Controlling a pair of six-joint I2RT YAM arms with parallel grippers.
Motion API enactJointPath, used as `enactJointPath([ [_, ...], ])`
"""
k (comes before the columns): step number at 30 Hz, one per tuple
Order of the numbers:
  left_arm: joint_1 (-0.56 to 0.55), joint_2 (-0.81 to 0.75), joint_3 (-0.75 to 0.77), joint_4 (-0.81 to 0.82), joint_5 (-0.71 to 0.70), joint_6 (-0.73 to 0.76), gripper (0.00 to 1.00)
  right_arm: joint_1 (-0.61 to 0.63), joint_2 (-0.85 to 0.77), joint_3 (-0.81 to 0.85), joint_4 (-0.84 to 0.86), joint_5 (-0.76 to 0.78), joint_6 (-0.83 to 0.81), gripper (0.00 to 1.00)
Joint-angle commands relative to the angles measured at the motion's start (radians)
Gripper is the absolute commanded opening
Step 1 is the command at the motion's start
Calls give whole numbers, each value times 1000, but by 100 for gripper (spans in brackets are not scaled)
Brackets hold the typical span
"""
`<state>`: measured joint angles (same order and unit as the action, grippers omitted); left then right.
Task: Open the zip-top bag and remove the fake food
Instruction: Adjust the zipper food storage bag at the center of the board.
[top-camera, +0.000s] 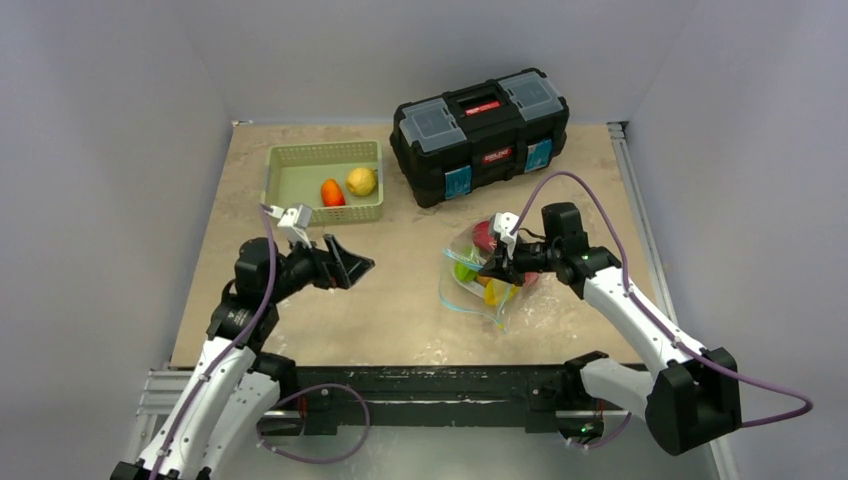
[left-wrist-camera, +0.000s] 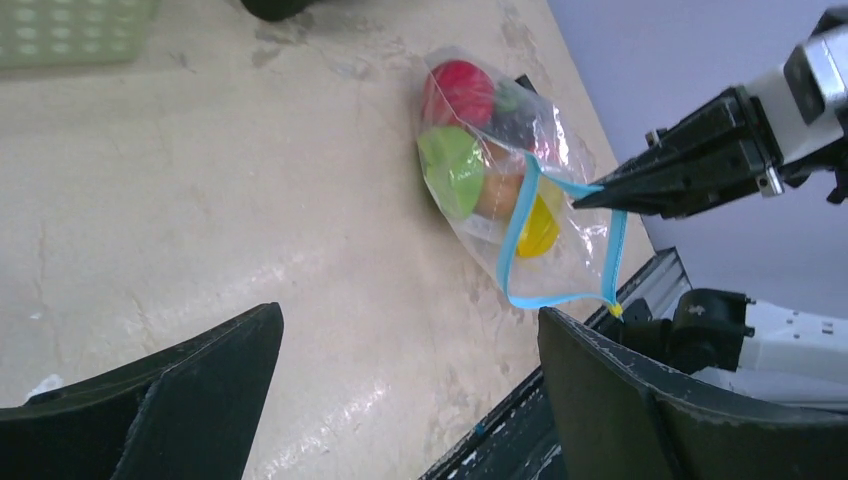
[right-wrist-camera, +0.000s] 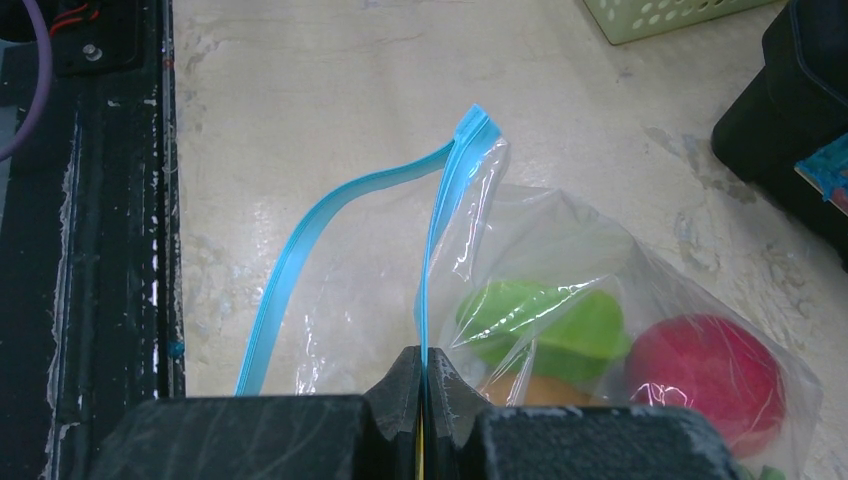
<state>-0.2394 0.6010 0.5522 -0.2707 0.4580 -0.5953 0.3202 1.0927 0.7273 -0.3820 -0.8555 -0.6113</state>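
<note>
Inspecting the bag (top-camera: 462, 292), we find the right gripper (right-wrist-camera: 424, 370) clamped on one zip lip (right-wrist-camera: 432, 270); the left gripper (top-camera: 352, 268), spread empty, stands well left of its open mouth.

**Work Surface Layout**

The beige, marbled table (top-camera: 400, 300) carries three items. A green basket (top-camera: 322, 150) sits far, left of centre. A black toolbox (top-camera: 480, 135) stands to its right, apart from it. The clear zip-top bag (top-camera: 465, 295) lies nearer, right of centre.
</note>
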Motion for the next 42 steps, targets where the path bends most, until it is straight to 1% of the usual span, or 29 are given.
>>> enactJointPath([
  [1,-84,-54,-70,57,-54,-41,98,-4,-15,38,-1,-6,-22,0],
  [4,-113,-86,-115,100,-62,-73,97,-5,-12,37,-2,-8,-24,0],
  [9,-178,-103,-147,135,-103,-99,97,-7,-11,38,-4,-9,-26,0],
  [17,-329,-78,-187,229,-206,-128,96,-8,-7,38,-4,-11,-27,0],
  [22,-419,-30,-189,254,-277,-126,96,-10,-7,37,-5,-14,-28,0],
  [24,-452,-16,-188,297,-305,-121,96,-9,-8,38,-7,-15,-30,0],
  [32,-593,60,-187,366,-430,-93,96,-9,-10,38,-15,-27,-36,0],
  [35,-641,95,-183,399,-455,-84,96,-9,-11,40,-19,-36,-39,0],
  [37,-671,126,-180,422,-494,-80,96,-9,-11,40,-22,-45,-43,0],
  [42,-735,194,-164,473,-540,-74,96,-9,-10,37,-28,-94,-48,0],
])
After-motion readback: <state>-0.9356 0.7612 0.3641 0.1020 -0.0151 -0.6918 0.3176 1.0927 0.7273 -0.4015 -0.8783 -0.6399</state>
